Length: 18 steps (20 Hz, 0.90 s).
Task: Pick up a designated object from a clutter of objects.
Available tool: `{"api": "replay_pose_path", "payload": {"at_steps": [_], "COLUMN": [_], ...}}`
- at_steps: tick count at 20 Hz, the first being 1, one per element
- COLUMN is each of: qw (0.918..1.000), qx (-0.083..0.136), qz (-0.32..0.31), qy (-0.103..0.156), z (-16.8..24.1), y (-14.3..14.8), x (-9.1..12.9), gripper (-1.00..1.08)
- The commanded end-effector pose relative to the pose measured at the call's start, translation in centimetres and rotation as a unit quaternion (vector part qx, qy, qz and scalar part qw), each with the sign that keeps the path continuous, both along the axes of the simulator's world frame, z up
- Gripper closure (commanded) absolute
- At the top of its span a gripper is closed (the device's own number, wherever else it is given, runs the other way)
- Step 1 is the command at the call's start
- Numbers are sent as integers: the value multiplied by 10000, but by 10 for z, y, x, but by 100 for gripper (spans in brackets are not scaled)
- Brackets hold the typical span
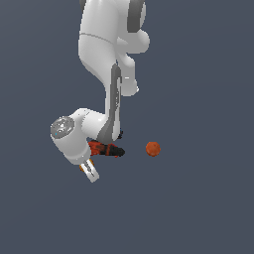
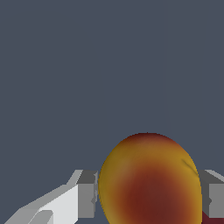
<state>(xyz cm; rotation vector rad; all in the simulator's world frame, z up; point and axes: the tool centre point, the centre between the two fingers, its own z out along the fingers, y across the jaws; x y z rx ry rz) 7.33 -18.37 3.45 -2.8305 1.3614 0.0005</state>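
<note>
The designated object [image 2: 148, 181], a round yellow ball with red blotches, fills the space between my two fingers in the wrist view. One finger [image 2: 86, 192] touches one side of it and the other finger [image 2: 215, 194] touches the opposite side. My gripper [image 2: 149, 199] is shut on it. In the exterior view only a small orange sliver of the ball [image 1: 83, 167] shows beside the white gripper [image 1: 89, 171], low at the exterior view's left. I cannot tell whether the ball is off the floor.
The red-and-black power drill [image 1: 106, 149] lies just behind the wrist, partly hidden by the arm. A plain orange-red ball [image 1: 153, 148] rests further to the exterior view's right. The floor is flat dark grey.
</note>
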Motion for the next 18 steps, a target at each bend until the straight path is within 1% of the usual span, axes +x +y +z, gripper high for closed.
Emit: {"api": "replay_pose_path", "payload": {"at_steps": [1,6,10,14,18], "qw": [10000,10000,10000,10000,10000], "qx": [-3,-1,-1,2,2], "qz": [-4,0,0,-3,-3], "qy": [1,-1,-1,-1,-1], "z": [-1,4,16,37,68], "y": [-1,3,12,28,51], "x": [0,0,0,0,1], "gripper": [108,108,108,108,108]}}
